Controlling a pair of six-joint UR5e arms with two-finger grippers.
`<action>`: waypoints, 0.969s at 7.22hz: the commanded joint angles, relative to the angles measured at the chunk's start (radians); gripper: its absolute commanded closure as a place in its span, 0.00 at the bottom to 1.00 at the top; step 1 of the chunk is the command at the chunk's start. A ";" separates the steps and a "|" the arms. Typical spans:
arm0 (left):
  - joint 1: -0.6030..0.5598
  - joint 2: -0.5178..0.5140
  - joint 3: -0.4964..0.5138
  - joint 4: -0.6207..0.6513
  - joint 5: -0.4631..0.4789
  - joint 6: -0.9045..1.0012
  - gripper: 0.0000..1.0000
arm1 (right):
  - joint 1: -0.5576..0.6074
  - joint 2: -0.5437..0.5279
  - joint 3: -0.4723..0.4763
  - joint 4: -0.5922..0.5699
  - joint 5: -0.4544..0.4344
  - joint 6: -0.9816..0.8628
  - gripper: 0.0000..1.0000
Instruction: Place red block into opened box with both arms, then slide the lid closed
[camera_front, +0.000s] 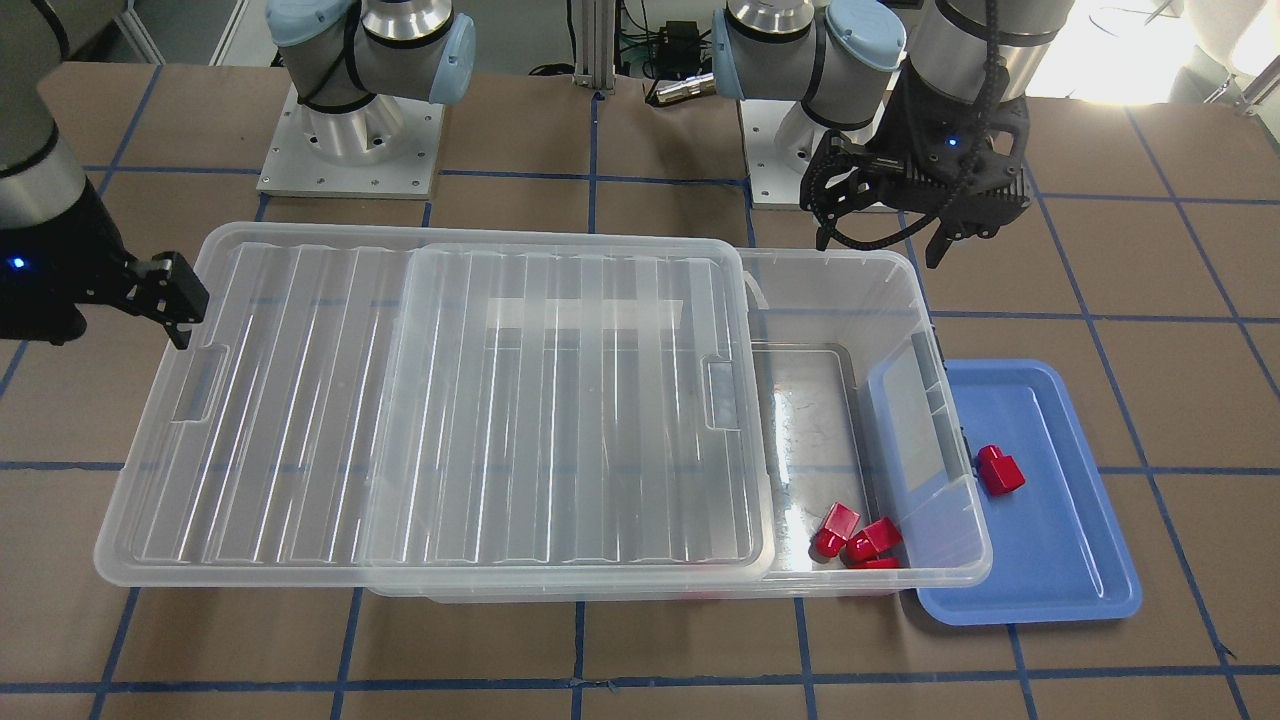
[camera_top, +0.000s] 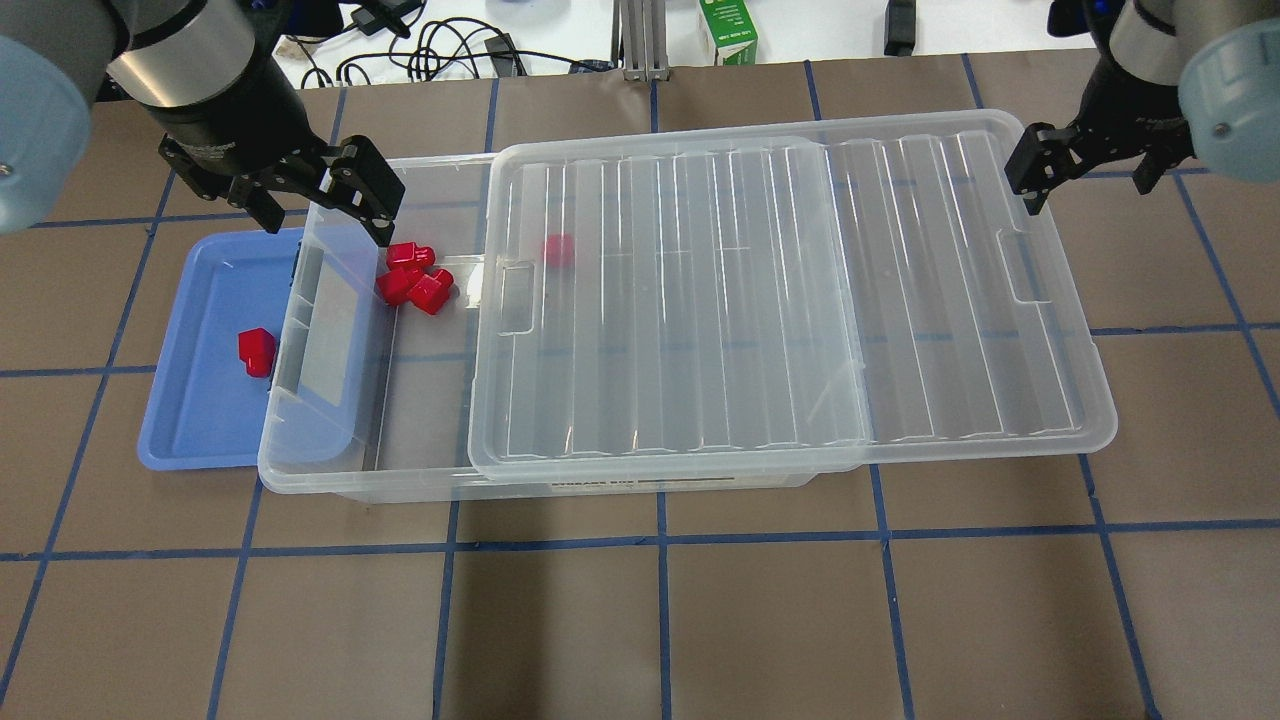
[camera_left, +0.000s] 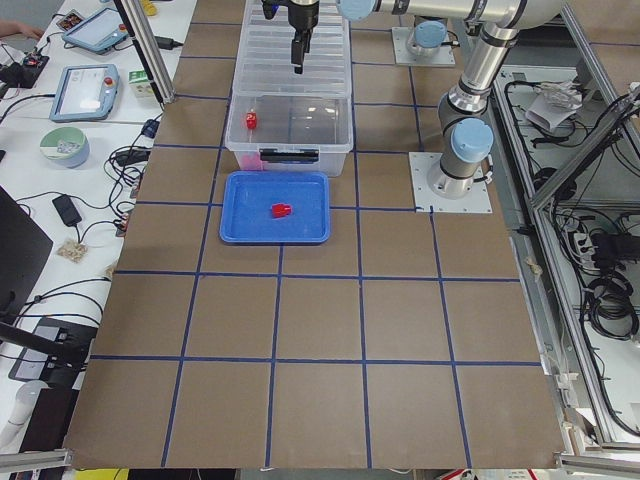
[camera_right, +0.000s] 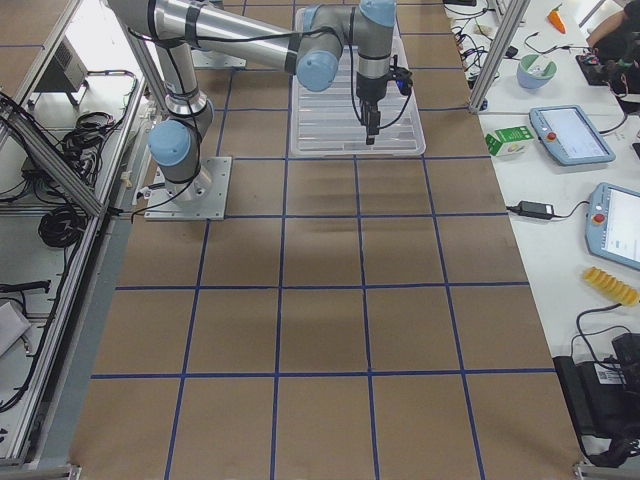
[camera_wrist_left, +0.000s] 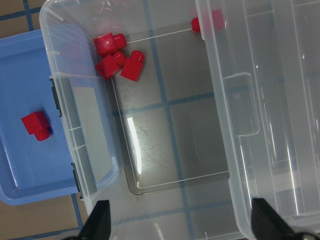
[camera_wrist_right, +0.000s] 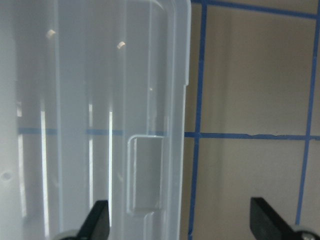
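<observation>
**One block in the tray, the lid half open**

The box (camera_top: 330, 482) is open only at the end on the robot's left. The lid (camera_top: 750, 300) covers the rest and sticks out past the other end, above the tabletop (camera_top: 700, 620). Three red pieces (camera_top: 415, 278) lie together on the box floor near the far wall, and a fourth red piece (camera_top: 558, 250) shows through the lid. One red block (camera_top: 257, 351) lies alone in the blue tray (camera_top: 190, 425), just beside the open end.

The left tool (camera_top: 322, 225) hangs over the far corner of the opening, jaws spread, nothing between them. The right tool (camera_top: 1088, 185) is at the overhanging end of the lid, also wide open and empty, near the handle slot (camera_wrist_right: 146, 172).

I think the lone block is to be fetched next. The left arm should pass over the box rim, come straight down and close on the flat sides, not the rounded end, because glossy plastic may slip. The right arm should push the lid only when the opening is free, and evenly, so that the lid does not turn.
</observation>
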 joint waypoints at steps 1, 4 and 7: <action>0.000 0.003 0.000 0.000 -0.002 0.000 0.00 | 0.009 -0.100 -0.042 0.102 0.207 0.091 0.00; 0.000 0.006 0.000 0.000 0.001 0.000 0.00 | 0.130 -0.090 -0.051 0.093 0.155 0.279 0.00; 0.000 0.006 0.000 0.000 0.003 0.000 0.00 | 0.147 -0.090 -0.050 0.100 0.108 0.281 0.00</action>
